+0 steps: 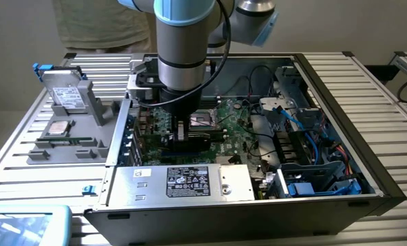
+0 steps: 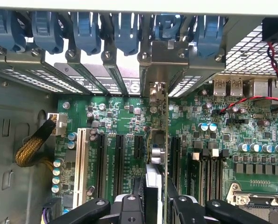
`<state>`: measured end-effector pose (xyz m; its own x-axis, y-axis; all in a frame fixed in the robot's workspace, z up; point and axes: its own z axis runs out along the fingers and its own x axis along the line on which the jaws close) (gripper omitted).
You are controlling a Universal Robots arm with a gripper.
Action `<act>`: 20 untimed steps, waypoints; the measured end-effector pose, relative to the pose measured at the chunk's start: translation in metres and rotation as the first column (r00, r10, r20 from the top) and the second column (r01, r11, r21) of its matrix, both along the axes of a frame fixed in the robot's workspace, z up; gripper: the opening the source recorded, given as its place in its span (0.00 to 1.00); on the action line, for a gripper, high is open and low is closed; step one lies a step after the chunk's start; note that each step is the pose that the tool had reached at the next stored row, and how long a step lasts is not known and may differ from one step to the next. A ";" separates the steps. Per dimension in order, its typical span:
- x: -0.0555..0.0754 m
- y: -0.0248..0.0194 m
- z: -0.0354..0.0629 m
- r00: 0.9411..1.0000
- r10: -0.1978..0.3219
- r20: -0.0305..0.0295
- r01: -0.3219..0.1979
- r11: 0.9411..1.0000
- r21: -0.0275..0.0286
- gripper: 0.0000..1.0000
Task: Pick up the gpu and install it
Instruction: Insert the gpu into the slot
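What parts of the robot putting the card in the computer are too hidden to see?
- Whether the edge-on green card with the silver bracket is fully in its slot: wrist view, its lower edge is behind the black fingers.
- The card in the exterior view: the grey robot arm covers most of it.
- The white label on the silver box: print too small.
- The person behind the table: cut off by the exterior view's top edge.

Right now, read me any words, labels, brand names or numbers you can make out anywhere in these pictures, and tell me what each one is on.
No text can be read.
Black label on the silver power supply box: print too small to read.
White sticker on the silver boxy hard drive: blurred.
White markings on the green motherboard: too small to read.
Upright green card with the silver end bracket, above the gripper: no readable print.
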<state>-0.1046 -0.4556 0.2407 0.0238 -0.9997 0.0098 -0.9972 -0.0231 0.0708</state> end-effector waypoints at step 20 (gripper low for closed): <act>-0.001 0.0000 -0.0007 1.000 0.004 0.003 -0.004 1.000 0.000 0.29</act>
<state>-0.1058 -0.4556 0.2399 0.0274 -0.9996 0.0104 -0.9973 -0.0267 0.0680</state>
